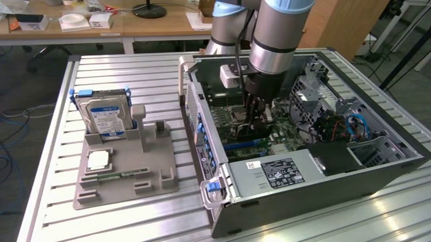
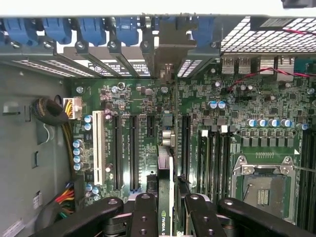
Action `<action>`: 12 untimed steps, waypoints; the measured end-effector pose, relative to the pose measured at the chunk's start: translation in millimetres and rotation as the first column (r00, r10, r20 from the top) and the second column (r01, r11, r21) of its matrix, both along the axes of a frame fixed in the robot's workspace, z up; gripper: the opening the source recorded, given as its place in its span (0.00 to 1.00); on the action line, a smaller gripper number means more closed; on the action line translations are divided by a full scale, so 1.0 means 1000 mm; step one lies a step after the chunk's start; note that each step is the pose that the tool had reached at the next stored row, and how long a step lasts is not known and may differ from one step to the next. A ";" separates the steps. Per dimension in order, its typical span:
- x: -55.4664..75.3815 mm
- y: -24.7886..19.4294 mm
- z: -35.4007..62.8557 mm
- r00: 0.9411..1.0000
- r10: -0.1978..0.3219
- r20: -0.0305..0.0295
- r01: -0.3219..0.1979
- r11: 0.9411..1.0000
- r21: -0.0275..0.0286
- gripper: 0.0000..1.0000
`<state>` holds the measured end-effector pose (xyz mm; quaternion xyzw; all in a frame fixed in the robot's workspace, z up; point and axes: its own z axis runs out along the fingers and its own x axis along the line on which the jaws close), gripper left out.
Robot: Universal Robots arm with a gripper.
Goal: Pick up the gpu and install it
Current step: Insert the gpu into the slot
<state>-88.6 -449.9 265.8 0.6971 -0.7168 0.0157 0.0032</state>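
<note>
Pincer [image 2: 170, 210] narrow, fingers [image 2: 144, 212] clamped on gpu [image 2: 166, 168]. Card sits edge-on directly under pincer, low over motherboard [image 2: 247, 98] inside PC case [image 1: 350, 186]. Long axis runs ahead of pincer to rear bracket [image 2: 165, 54], parallel to PCIe slots [image 2: 133, 148]. Seating: can't tell.

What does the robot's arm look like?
The arm is a fat silver tube with a black ring. A small white box with a black cable sits by the wrist. The gripper is black, its fingers dotted with round holes.
</note>
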 end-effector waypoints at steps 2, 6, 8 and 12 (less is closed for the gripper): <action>0.000 0.0000 -0.0014 1.000 0.000 0.000 0.000 1.000 0.000 0.26; 0.000 0.0000 -0.0045 1.000 0.000 0.000 0.000 1.000 0.000 0.26; -0.001 0.0001 -0.0056 1.000 0.000 0.000 0.000 1.000 0.000 0.26; -0.001 0.0000 -0.0078 1.000 0.000 0.000 0.000 1.000 0.000 0.26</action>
